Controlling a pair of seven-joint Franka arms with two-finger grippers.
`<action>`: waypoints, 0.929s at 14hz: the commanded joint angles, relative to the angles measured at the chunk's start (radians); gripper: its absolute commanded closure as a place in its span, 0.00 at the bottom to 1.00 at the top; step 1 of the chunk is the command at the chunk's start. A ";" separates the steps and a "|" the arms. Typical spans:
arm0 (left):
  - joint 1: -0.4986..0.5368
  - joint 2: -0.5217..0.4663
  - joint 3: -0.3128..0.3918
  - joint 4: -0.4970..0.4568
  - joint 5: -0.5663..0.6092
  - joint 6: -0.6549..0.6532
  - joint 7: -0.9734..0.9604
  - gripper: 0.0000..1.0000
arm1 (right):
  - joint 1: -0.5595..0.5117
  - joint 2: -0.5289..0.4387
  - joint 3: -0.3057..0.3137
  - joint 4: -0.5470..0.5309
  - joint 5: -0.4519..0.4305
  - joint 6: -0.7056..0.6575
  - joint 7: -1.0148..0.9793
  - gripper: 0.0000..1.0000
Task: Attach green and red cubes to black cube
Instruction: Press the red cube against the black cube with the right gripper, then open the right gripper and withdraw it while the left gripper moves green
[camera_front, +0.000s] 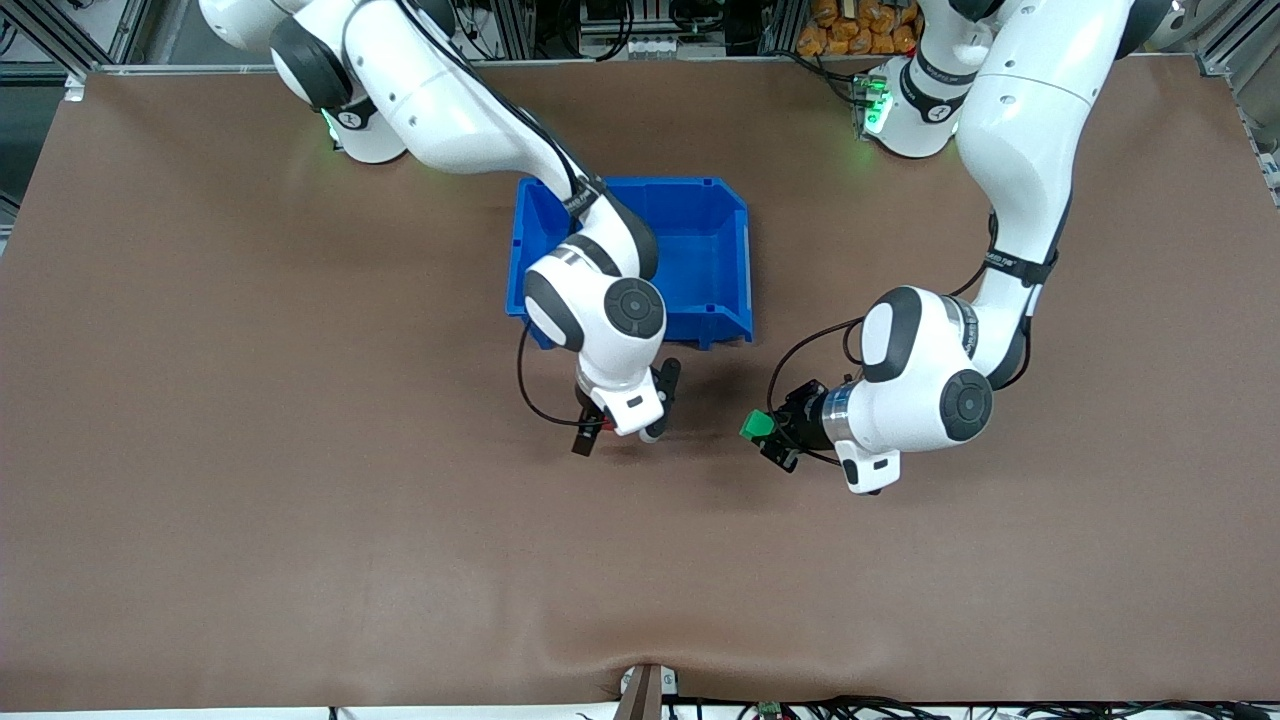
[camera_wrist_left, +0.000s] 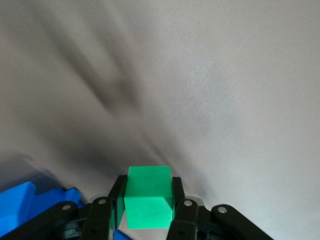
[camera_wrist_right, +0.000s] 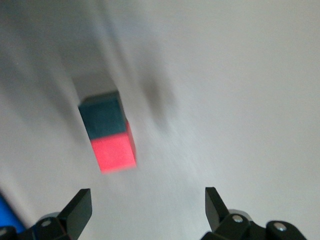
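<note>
The black cube (camera_wrist_right: 103, 116) lies on the brown surface (camera_front: 300, 500) with the red cube (camera_wrist_right: 114, 152) already joined to one face, so the pair makes a short bar whose long axis runs from black end to red end. In the front view only a sliver of red shows, under the right arm's hand, at about 6 o'clock from the blue bin (camera_front: 700, 250) and nearer the camera than it.

The right pincer (camera_wrist_right: 145, 205) hangs directly over that bar, fingers spread wide and holding nothing.

The green cube (camera_wrist_left: 148, 196) sits clamped in the left pincer (camera_front: 775, 437), up in the air over the surface. From there the bar lies at roughly 9 o'clock in the front view, toward the right arm's end. My judgement: the coming move turns on carrying green sideways to meet a free face of the black cube.

The only writing is a small printed band on each forearm, too small to read.
</note>
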 joint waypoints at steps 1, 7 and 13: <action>-0.044 0.041 0.003 0.042 -0.017 0.063 -0.093 1.00 | -0.046 -0.105 0.012 -0.027 0.002 -0.082 0.035 0.00; -0.144 0.118 0.013 0.070 -0.011 0.233 -0.276 1.00 | -0.241 -0.305 0.008 -0.085 0.016 -0.124 0.082 0.00; -0.265 0.162 0.070 0.071 -0.001 0.345 -0.503 1.00 | -0.500 -0.598 0.008 -0.324 0.166 -0.134 0.092 0.00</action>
